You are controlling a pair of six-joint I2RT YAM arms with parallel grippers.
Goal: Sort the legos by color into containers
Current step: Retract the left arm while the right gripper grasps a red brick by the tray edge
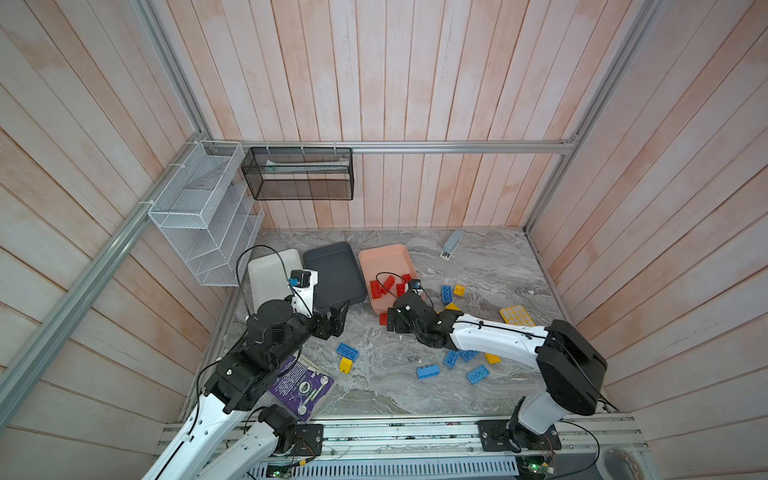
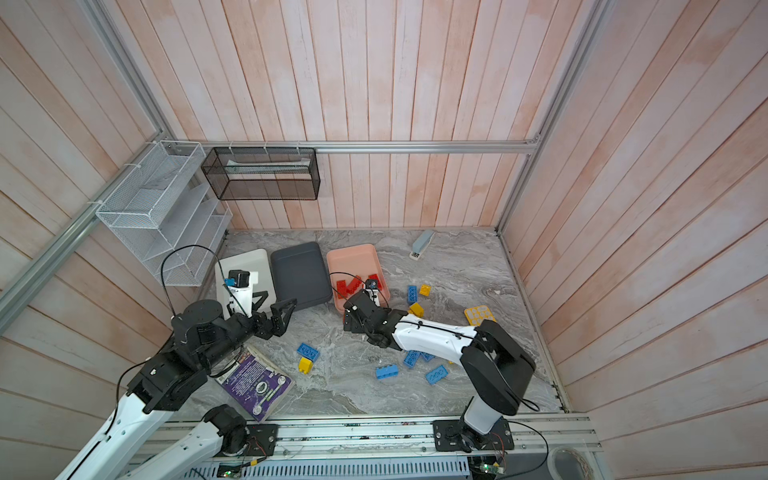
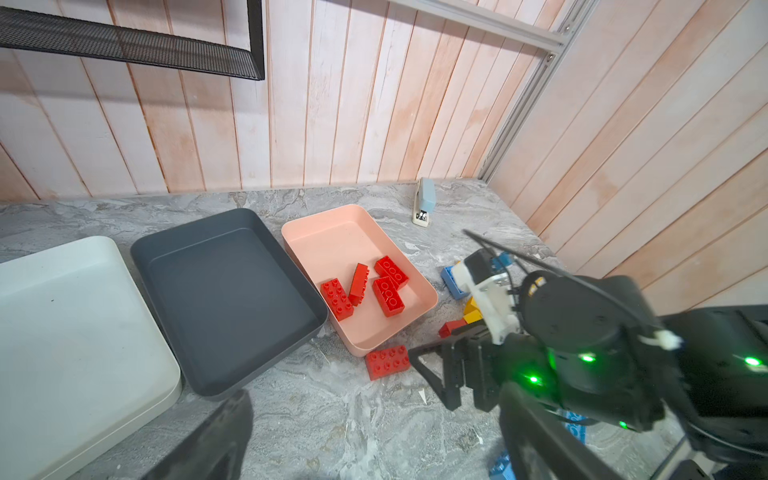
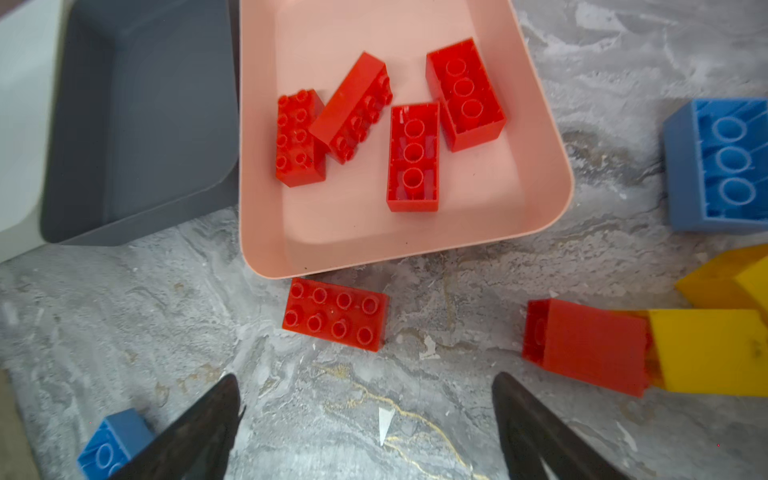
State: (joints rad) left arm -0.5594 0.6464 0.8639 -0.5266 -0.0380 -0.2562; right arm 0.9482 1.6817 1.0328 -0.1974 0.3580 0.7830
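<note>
Grey marble tabletop [image 1: 395, 382], pink plank walls [image 1: 415, 83]. Four red legos [image 4: 413, 158] sat in pink tray [image 4: 552, 199], loose red lego [image 4: 336, 313] touching its rim. Blue and yellow legos [image 1: 347, 351] lay scattered on tabletop. Right arm [image 1: 498, 336] hid part of yellow calculator [image 1: 517, 316], some blue ones. Left gripper [image 2: 279, 298] and right gripper [image 4: 365, 386] both spread wide, holding nothing.
</note>
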